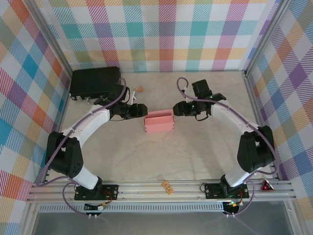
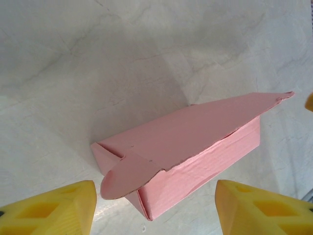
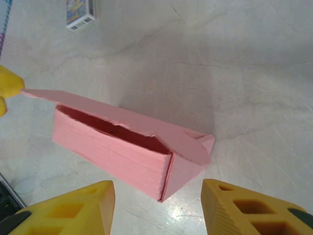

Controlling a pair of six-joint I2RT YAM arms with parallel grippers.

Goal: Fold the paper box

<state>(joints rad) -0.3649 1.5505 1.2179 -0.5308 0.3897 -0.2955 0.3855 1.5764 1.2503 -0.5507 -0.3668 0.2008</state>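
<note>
The paper box (image 1: 158,122) is a small salmon-pink rectangular box standing on the table between the two arms. Its lid (image 2: 195,127) lies over the top but lifts slightly along one long side, leaving a dark gap (image 3: 112,128). A rounded tab (image 2: 128,175) sticks out past the left end. My left gripper (image 1: 142,110) hovers just off that end, open, its yellow fingers (image 2: 58,208) wide with nothing between them. At the opposite end my right gripper (image 1: 176,108) is also open and empty, with yellow fingers (image 3: 252,205) either side of the box's corner (image 3: 164,188).
A large black hard case (image 1: 95,82) sits at the back left, close behind the left arm. A small printed carton (image 3: 80,12) lies behind the box. A small orange piece (image 1: 167,186) rests on the front rail. Checked walls enclose the table.
</note>
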